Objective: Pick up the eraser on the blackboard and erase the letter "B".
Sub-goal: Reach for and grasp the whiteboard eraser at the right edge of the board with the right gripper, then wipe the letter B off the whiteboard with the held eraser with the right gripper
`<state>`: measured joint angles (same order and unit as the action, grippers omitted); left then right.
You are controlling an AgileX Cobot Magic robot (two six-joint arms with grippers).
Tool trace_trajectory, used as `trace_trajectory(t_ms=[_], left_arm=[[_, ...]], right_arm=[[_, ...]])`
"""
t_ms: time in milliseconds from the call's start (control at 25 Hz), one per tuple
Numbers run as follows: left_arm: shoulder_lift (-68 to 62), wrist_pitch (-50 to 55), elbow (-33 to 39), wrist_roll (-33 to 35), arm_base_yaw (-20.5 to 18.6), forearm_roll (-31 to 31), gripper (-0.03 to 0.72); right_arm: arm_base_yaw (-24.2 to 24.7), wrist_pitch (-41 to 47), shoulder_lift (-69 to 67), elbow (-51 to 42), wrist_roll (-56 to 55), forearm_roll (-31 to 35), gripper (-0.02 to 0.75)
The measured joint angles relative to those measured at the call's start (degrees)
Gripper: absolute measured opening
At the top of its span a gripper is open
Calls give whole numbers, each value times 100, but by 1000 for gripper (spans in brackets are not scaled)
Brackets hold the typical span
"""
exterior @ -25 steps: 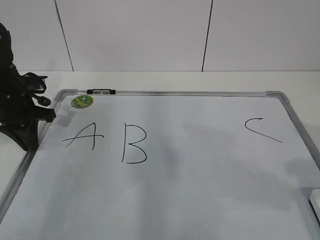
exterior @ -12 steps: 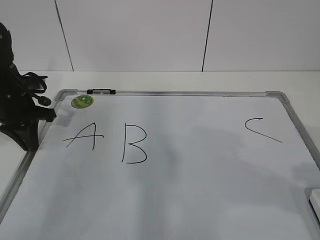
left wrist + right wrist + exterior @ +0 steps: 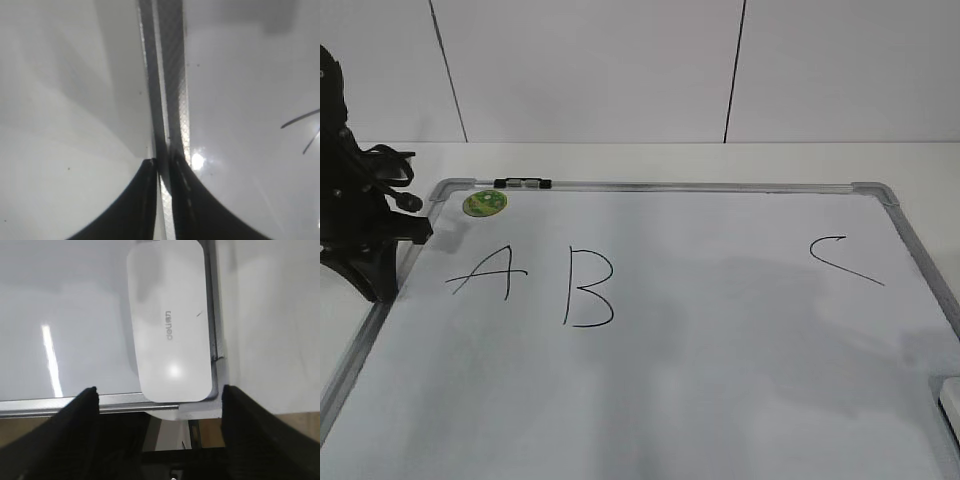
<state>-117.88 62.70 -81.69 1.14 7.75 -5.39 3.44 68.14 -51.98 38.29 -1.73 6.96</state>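
nearest, at the front right corner of the desk: the eraser [image 3: 170,320] flat on the blackboard [image 3: 720,380], tucked into that board's front right corner against the silver frame, only a white sliver of it showing at the right border of the exterior view [image 3: 951,402]. directly over it, the right end effector [image 3: 159,395], fingers spread wide with one dark finger on either side and nothing pinched between them. eraser lying just ahead of the fingertips, long axis running away from the end effector along the right frame rail, so probably a grasp across the short width, and clearly the nearer arm for the pick. further back, toward the left half of the board, the letter "B" [image 3: 588,290], intact, well apart from the eraser, between an "A" [image 3: 487,272] and, far across to the right, a "C" [image 3: 844,260]. at the left edge of the desk, the left end effector [image 3: 164,200], fingers pressed nearly together astride the left frame rail, holding nothing visible. near the back left corner, a round green sticker [image 3: 484,203].
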Motion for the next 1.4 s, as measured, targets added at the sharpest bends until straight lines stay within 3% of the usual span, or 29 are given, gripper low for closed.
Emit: trace_trajectory(t_ms=[320,640,1400], left_arm=[[0,0,0,0,0,0,77],[0,-2,0,0,0,-31,78],[0,-12,0,0,0,-45,79]], right_arm=[[0,-365,-894,0,-9,0,589],[0,-842,-1481,0,23,0,648],[0,-1351,-2703,0,216,0,650]])
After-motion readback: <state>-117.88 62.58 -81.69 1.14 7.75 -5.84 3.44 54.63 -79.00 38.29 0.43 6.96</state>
